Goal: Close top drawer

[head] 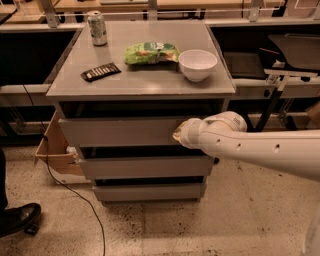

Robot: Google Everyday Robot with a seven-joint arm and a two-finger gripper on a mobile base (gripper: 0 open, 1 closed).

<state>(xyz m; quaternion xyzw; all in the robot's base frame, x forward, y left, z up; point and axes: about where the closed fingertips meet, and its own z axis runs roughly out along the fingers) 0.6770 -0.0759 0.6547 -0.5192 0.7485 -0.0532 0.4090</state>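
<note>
Speckled terrazzo floor (pixel 240 220), wooden workbenches (pixel 200 5) behind.

The white arm (pixel 260 150) reaches in from the right, rising slightly leftward. Its pincer (pixel 178 134) sits mid-scene at the arm's left end, largely hidden behind the rounded wrist (pixel 220 131).

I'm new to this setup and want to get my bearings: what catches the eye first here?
The big white arm reaching in from the right, with its gripper at the right part of the grey front of the top drawer. Next, the top of the cabinet: a white bowl at right, a green bag beside it and a can at back left.
</note>
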